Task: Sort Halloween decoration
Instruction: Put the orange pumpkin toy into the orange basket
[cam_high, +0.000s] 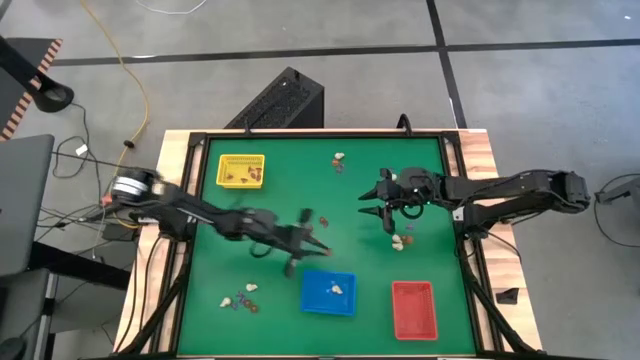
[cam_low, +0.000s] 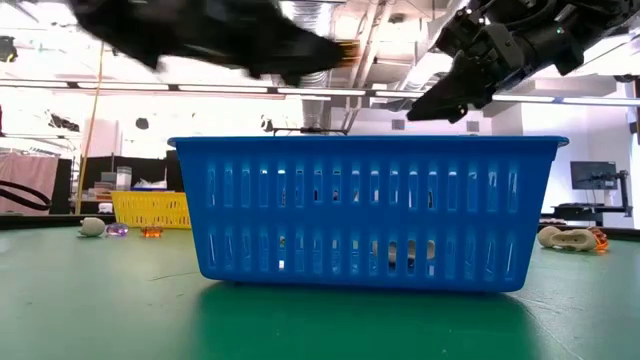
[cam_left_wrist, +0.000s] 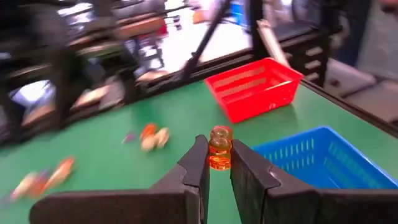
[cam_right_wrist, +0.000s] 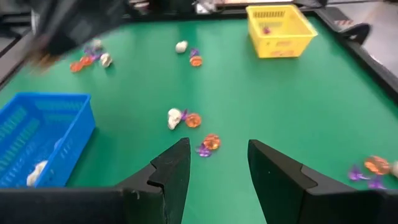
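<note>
1. I am seeing the left gripper (cam_left_wrist: 218, 163) clamping its jaws on an orange trinket (cam_left_wrist: 219, 148), hanging above the desk (cam_high: 300, 180) just beside the blue tray (cam_high: 328, 292).
2. The right gripper (cam_right_wrist: 219, 163) is hovering beyond the blue tray, jaws apart, over scattered trinkets (cam_right_wrist: 193, 120).

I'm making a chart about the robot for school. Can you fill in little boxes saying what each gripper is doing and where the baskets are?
left gripper: shut on a small translucent orange trinket, above the green table
right gripper: open, empty, over scattered trinkets
yellow rectangular plastic tray: far left corner
blue rectangular plastic tray: near edge, middle, holding a whitish trinket
red rectangular plastic tray: near edge, right of the blue one
</note>
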